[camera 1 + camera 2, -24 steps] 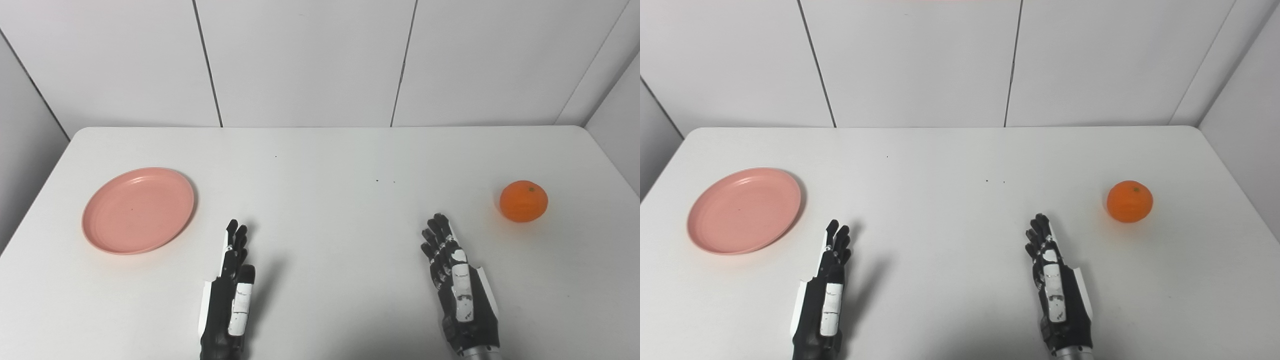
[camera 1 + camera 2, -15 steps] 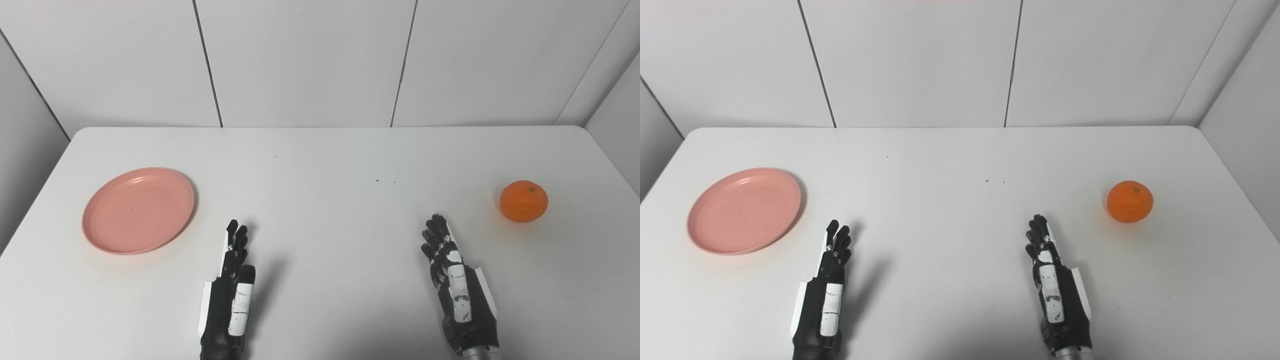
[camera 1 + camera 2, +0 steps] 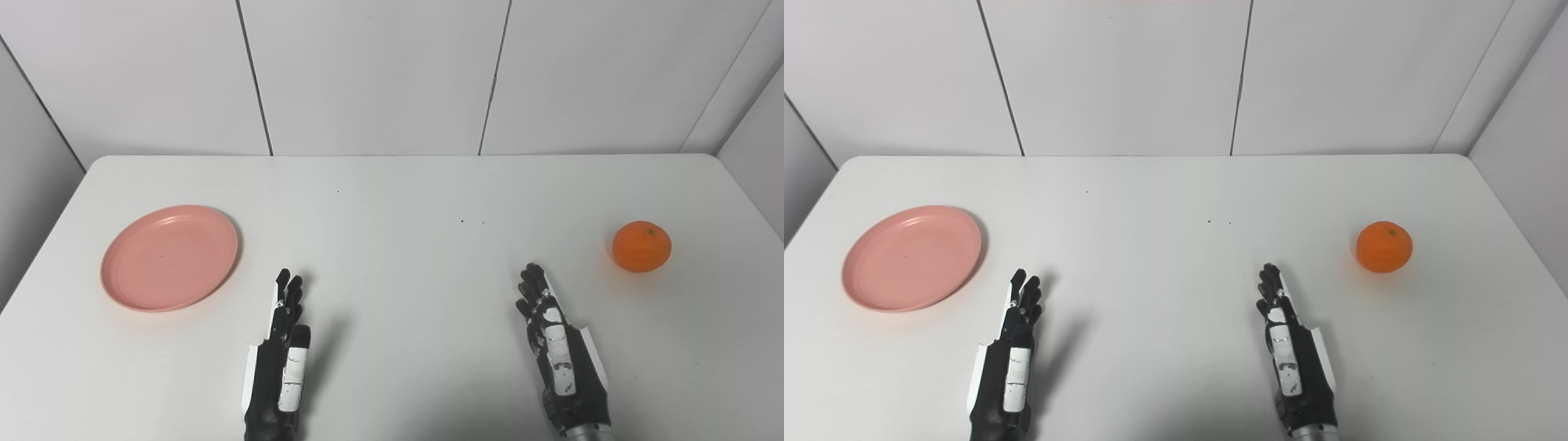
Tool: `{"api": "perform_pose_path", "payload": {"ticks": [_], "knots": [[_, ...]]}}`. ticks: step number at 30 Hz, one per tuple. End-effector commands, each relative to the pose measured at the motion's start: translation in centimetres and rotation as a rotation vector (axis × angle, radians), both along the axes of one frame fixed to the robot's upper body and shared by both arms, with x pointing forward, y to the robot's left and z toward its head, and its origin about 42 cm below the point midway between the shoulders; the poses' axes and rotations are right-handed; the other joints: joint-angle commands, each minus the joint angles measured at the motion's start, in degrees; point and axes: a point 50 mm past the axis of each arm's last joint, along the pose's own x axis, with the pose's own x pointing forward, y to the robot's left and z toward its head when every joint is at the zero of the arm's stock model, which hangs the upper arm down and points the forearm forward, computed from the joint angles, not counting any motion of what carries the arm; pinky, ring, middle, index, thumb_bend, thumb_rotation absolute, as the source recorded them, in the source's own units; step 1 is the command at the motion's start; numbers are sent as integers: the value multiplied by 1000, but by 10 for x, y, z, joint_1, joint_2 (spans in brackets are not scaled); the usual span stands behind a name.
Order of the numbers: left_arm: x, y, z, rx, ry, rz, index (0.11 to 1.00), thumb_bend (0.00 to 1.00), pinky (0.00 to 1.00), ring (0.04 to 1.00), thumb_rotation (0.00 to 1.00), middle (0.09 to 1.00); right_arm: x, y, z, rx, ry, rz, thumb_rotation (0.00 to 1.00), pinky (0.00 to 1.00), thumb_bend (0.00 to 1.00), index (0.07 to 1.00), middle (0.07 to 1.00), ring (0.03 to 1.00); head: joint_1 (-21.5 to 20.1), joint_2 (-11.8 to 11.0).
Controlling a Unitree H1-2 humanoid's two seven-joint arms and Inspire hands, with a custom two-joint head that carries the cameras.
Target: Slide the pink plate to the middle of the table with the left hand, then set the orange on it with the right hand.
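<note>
I lose both arms at the bottom edge: my left hand (image 3: 278, 367) is cut at the wrist, my right hand (image 3: 560, 361) just past it. The table (image 3: 392, 202) runs off both sides and below.

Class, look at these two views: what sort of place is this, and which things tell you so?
Probably a robot test bench: a bare white table boxed in by plain wall panels, holding only a pink plate and an orange.
</note>
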Motion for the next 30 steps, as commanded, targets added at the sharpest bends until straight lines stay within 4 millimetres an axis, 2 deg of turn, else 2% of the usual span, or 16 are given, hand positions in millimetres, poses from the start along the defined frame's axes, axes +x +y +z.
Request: {"api": "perform_pose_path", "payload": {"ticks": [1, 7, 14, 17, 18, 20, 21, 24, 25, 26, 30], "knots": [[-72, 26, -34, 30, 173, 46, 1000, 971, 1000, 996, 1000, 979, -30, -14, 4, -59, -55, 18, 1000, 1000, 874, 968, 977, 999, 1, 0], [-73, 26, -34, 36, 170, 45, 1000, 968, 1000, 1000, 1000, 980, -30, -15, 5, -55, -55, 21, 1000, 1000, 875, 972, 981, 1000, 4, 0], [-72, 22, -39, 36, 171, 47, 1000, 929, 1000, 999, 1000, 978, -29, -20, 1, -57, -50, 20, 1000, 1000, 872, 976, 982, 1000, 20, -13], [-72, 19, -43, 30, 176, 46, 1000, 921, 1000, 994, 1000, 975, -30, -23, -3, -55, -43, 23, 1000, 1000, 878, 981, 986, 1000, 45, -32], [-72, 18, -43, 29, 176, 46, 1000, 920, 1000, 994, 1000, 974, -30, -24, -5, -55, -41, 23, 1000, 1000, 879, 982, 986, 1000, 45, -32], [-72, 14, -48, 37, 179, 44, 997, 912, 1000, 988, 1000, 969, -30, -29, -9, -51, -36, 28, 1000, 1000, 877, 986, 988, 1000, 80, -55], [-72, 13, -49, 40, 181, 43, 993, 908, 1000, 983, 1000, 963, -31, -31, -11, -49, -34, 32, 1000, 1000, 873, 990, 992, 1000, 80, -55], [-70, 8, -55, 40, 185, 39, 976, 905, 1000, 967, 1000, 949, -31, -38, -18, -44, -32, 35, 1000, 1000, 871, 997, 999, 1000, 109, -80], [-70, 7, -56, 42, 186, 35, 972, 928, 999, 963, 1000, 948, -31, -39, -20, -41, -32, 34, 1000, 1000, 870, 996, 998, 1000, 109, -80], [-69, 5, -58, 46, 187, 30, 972, 940, 995, 961, 1000, 948, -30, -42, -22, -40, -32, 34, 1000, 1000, 869, 996, 997, 1000, 118, -91], [-67, 0, -61, 59, 182, 21, 970, 985, 968, 955, 1000, 950, -29, -49, -28, -34, -24, 34, 1000, 1000, 878, 996, 1000, 1000, 137, -109]]}}
